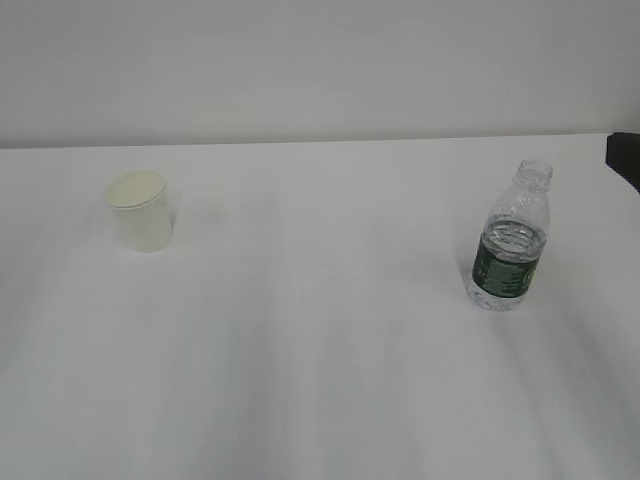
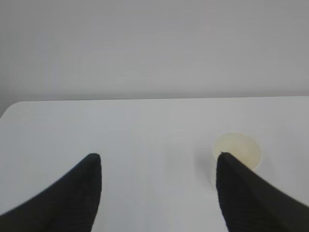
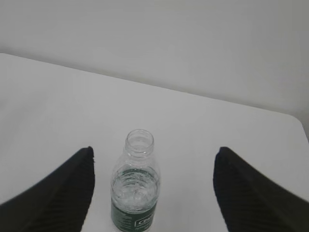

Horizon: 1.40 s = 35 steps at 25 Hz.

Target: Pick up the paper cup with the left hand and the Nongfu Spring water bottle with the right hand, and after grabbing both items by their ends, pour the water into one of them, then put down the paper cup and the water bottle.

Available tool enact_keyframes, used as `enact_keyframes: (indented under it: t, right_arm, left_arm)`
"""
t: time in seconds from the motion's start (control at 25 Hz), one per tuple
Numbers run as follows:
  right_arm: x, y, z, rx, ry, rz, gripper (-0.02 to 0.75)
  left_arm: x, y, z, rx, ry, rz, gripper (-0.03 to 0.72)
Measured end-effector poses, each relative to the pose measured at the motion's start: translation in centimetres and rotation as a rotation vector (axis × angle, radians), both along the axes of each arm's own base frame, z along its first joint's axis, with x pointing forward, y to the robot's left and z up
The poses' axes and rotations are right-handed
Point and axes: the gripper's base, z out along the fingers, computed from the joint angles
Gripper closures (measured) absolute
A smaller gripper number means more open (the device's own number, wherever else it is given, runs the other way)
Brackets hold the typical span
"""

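Exterior view showed the white table (image 1: 320,380) with the paper cup (image 1: 141,211) upright at the upper left of the frame and the Nongfu Spring water bottle (image 1: 511,238) upright at the right, the two well apart. The bottle was uncapped, with a dark green label band around its lower body and the water (image 1: 514,240) visible through the clear plastic above the label. The left arm did not appear in this view; the black tip of the right hand showed at the right edge.

Left wrist view showed the left hand (image 2: 158,166) with its two black fingers spread wide at the lower left and lower right of the frame, nothing between them. The cup (image 2: 239,150) stood at the lower right, its cream interior facing up; the right-hand fingertip overlapped its near rim in the picture, contact not determinable.

Right wrist view showed the right hand (image 3: 154,157) with jaws likewise wide apart and holding nothing. The bottle (image 3: 136,186) stood upright at lower centre, between the two fingers and nearer the left-hand one, clear of both.
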Motion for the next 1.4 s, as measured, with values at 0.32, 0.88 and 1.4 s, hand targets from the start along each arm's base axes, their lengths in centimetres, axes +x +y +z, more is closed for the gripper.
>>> enact_keyframes:
  t: [0.32, 0.88, 1.4]
  right_arm:
    - [1.6, 0.2, -1.7, 0.024, 0.025, -0.012, 0.152]
    - [-0.1, -0.1, -6.0, 0.076, 0.009, -0.034, 0.152]
    - [-2.3, -0.1, -9.1, 0.115, 0.039, -0.009, 0.153]
  left_arm:
    - [0.9, 0.1, -1.8, 0.003, 0.025, 0.008, 0.157]
    - [-1.7, -2.8, -7.1, 0.008, -0.021, -0.109, 0.158]
    - [-4.0, -4.6, -10.4, -0.029, 0.032, -0.187, 0.160]
